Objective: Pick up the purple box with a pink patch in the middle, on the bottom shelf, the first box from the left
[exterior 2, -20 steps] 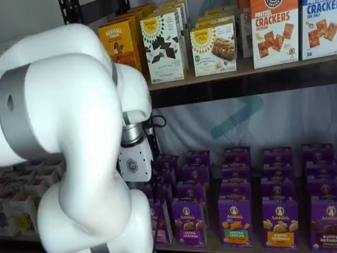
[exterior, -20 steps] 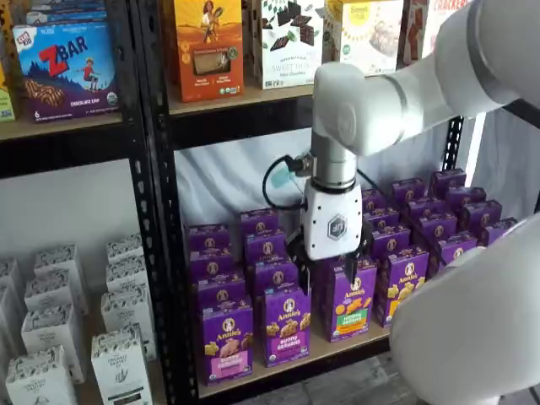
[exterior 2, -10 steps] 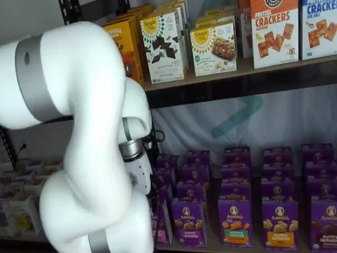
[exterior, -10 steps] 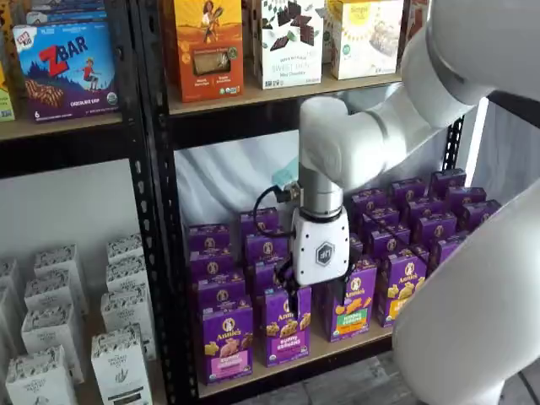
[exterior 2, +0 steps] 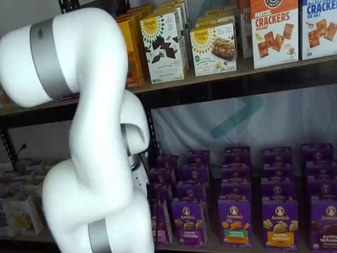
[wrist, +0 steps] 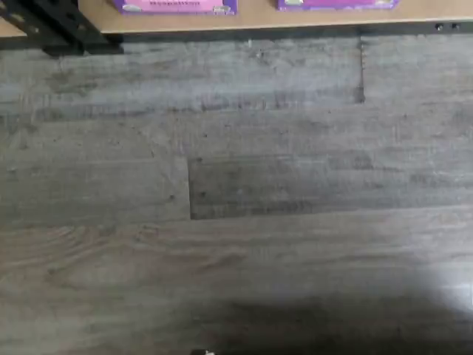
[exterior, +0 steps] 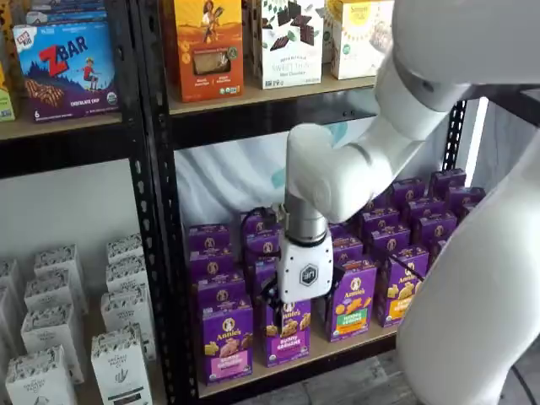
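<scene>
"Annie's" stood on the purple box (exterior: 226, 340); "ZBAR" on a blue carton (exterior: 66, 69); "Simple Mills," probably, on a white carton (exterior 2: 163, 46); "CRACKERS" on an orange-and-white carton (exterior 2: 274, 32).

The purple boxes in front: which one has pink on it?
The purple box at the left end of the bottom shelf. Its neighbour has a dark purple patch; the next box green and orange.

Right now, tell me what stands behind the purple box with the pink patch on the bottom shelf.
Behind the purple box a row of more purple cartons runs back along the bottom shelf. Only their tops show; their fronts are covered, so their patch colours cannot be told.
</scene>
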`<action>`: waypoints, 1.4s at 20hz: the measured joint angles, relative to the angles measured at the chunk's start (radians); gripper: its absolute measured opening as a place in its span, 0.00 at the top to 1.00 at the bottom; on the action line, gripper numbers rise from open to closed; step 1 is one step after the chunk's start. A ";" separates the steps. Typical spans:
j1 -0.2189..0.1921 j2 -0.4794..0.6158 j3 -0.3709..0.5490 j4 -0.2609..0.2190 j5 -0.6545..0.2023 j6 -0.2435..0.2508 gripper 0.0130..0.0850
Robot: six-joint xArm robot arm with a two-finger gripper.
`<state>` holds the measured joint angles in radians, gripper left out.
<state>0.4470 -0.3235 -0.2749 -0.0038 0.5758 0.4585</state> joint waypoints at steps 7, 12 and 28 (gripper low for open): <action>0.060 0.153 -0.064 -0.015 -0.083 0.072 0.00; 0.094 0.252 -0.122 -0.017 -0.120 0.109 0.00; 0.048 0.557 -0.361 -0.088 -0.185 0.129 0.00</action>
<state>0.4955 0.2338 -0.6359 -0.0915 0.3907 0.5871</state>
